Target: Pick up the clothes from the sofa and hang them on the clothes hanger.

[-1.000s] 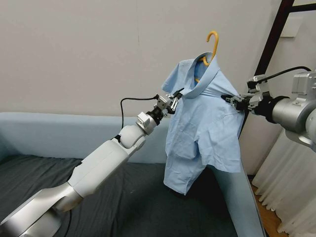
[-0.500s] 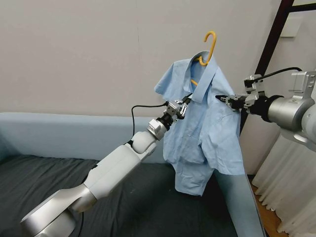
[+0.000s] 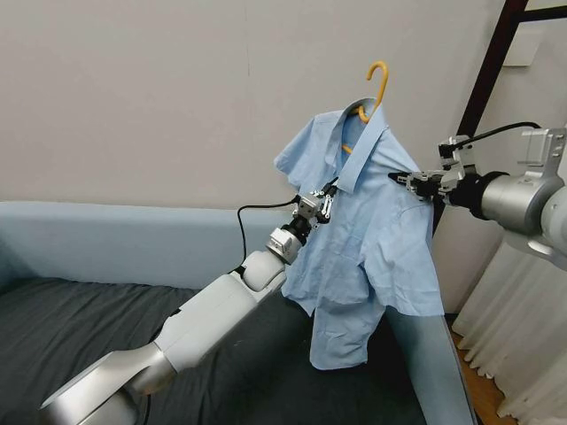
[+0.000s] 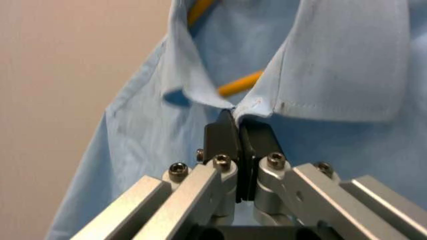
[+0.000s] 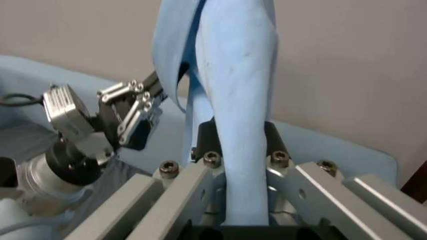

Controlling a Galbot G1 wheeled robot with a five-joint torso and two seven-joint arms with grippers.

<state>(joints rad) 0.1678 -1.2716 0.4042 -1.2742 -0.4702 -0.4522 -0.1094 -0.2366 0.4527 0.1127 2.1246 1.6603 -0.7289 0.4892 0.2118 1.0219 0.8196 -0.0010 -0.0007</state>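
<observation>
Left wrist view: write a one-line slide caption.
Left gripper shut on the light blue shirt at its collar, orange hanger inside.

1. From my station I saw a plain off-white wall [image 3: 133, 97] across the whole background, with a thin vertical seam [image 3: 247, 80] running down it.
2. A dark brown post [image 3: 485, 80] slanted down from the upper right corner, in front of that wall.
3. A paler panel [image 3: 524, 44] sat just behind the post's top end.
4. White pleated curtains [image 3: 523, 345] hung at the lower right.
5. Beside the curtains' foot I could make out a narrow strip of wooden floor [image 3: 478, 390].
</observation>
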